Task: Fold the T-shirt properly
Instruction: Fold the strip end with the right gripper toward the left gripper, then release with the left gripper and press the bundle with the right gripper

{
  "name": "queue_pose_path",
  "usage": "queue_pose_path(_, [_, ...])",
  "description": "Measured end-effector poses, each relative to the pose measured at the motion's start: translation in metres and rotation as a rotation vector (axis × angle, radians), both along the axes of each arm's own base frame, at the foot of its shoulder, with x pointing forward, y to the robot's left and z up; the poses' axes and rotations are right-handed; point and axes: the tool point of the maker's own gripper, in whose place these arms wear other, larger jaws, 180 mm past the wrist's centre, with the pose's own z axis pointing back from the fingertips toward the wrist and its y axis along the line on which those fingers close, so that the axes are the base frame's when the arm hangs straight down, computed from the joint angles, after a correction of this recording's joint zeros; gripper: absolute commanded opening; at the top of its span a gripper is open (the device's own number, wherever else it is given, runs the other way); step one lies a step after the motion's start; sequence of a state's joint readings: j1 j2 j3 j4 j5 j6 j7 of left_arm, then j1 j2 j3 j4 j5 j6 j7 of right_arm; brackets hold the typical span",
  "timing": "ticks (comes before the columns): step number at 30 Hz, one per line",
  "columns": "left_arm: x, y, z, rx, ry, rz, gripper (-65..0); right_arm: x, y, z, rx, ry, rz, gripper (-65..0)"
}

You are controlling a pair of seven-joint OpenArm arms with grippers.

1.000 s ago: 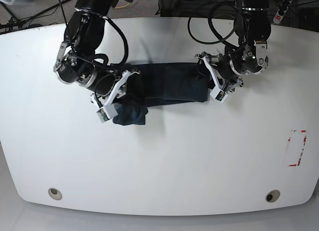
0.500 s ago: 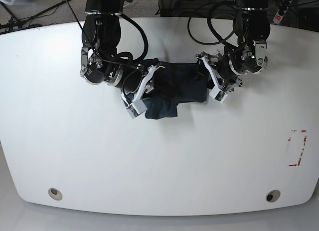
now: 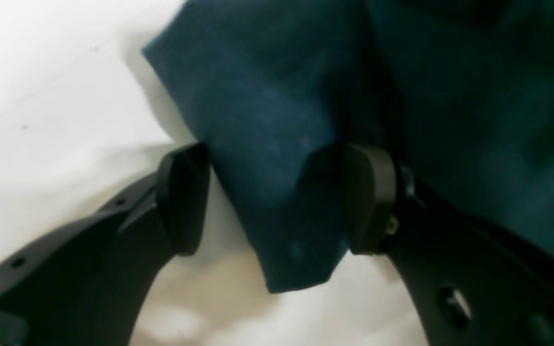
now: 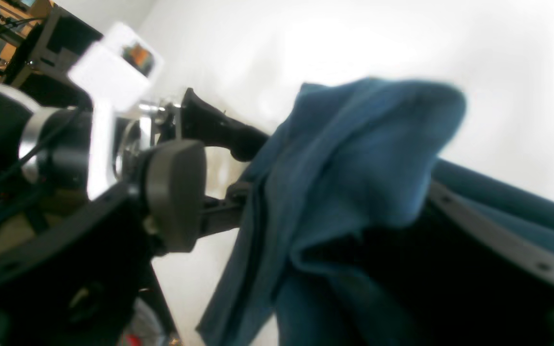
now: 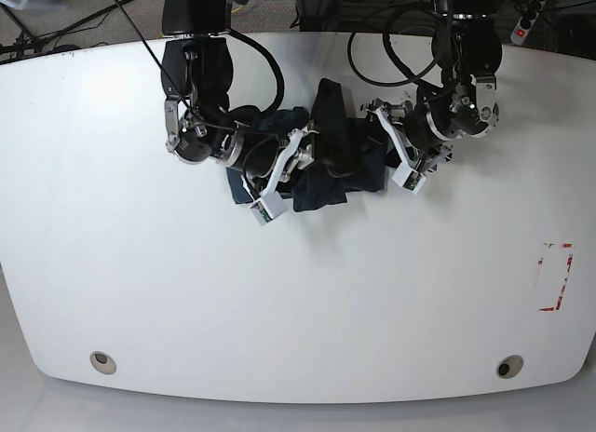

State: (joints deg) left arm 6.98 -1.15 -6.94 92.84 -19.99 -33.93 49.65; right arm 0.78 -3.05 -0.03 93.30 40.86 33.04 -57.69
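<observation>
Now T-shirt (image 5: 326, 153) bunched between both end effectors.

White tabletop (image 5: 298, 302) with rounded corners, dark navy-teal T-shirt (image 5: 328, 148) bunched near its far middle, red-and-white marking (image 5: 556, 276) near one edge

The T-shirt (image 5: 331, 157) lies bunched on the table (image 5: 298, 292) between the right tool (image 5: 293, 167) and left tool (image 5: 396, 157).

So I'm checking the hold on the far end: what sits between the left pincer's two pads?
In the left wrist view, a hanging fold of the T-shirt sits between the left pincer pads; white table shows beside it.
</observation>
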Motion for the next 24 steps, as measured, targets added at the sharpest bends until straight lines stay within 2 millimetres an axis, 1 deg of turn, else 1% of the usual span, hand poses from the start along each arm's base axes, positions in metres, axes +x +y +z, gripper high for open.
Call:
queue_pose_path(2, [0.004, 0.006, 0.007, -0.028, -0.017, 0.041, -26.0, 0.003, 0.004, 0.001, 0.003, 0.027, -0.016, -18.2])
queue_pose_path(4, [0.010, 0.015, 0.021, -0.068, -0.055, 0.087, -26.0, 0.003, 0.007, 0.005, 0.011, 0.034, -0.019, -18.2])
queue_pose_path(6, [0.012, 0.024, 0.035, -0.100, -0.091, 0.123, -26.0, 0.001, 0.005, 0.012, -0.006, 0.001, -0.012, -18.2])
queue_pose_path(8, [0.011, 0.032, 0.050, -0.135, -0.134, 0.148, -26.0, 0.003, 0.001, 0.026, 0.001, -0.045, -0.015, -18.2])
queue_pose_path(10, [0.005, 0.043, 0.058, -0.126, -0.152, 0.147, -26.0, 0.009, 0.000, 0.032, 0.004, -0.070, -0.020, -18.2])
queue_pose_path(12, [-0.002, 0.064, 0.068, -0.100, -0.174, 0.161, -26.0, 0.013, 0.003, 0.028, 0.007, -0.047, -0.029, -18.2])
queue_pose_path(14, [-0.004, 0.085, 0.076, -0.080, -0.195, 0.181, -26.0, 0.015, 0.016, 0.022, 0.034, -0.008, -0.021, -18.2])
queue_pose_path(16, [-0.008, 0.114, 0.084, -0.046, -0.212, 0.222, -26.0, 0.015, 0.035, 0.020, 0.065, 0.019, 0.000, -18.2])
queue_pose_path(17, [-0.011, 0.122, 0.083, -0.032, -0.206, 0.232, -26.0, 0.015, 0.040, 0.023, 0.076, 0.013, 0.008, -18.2])
queue_pose_path(19, [-0.018, 0.142, 0.085, 0.000, -0.201, 0.253, -26.0, 0.013, 0.053, 0.034, 0.111, -0.019, 0.031, -18.2])
queue_pose_path(20, [-0.021, 0.149, 0.085, 0.017, -0.195, 0.262, -26.0, 0.013, 0.055, 0.040, 0.112, -0.038, 0.039, -18.2])
queue_pose_path(24, [-0.021, 0.157, 0.088, 0.042, -0.198, 0.261, -26.0, 0.014, 0.047, 0.059, 0.109, -0.111, 0.029, -18.2])
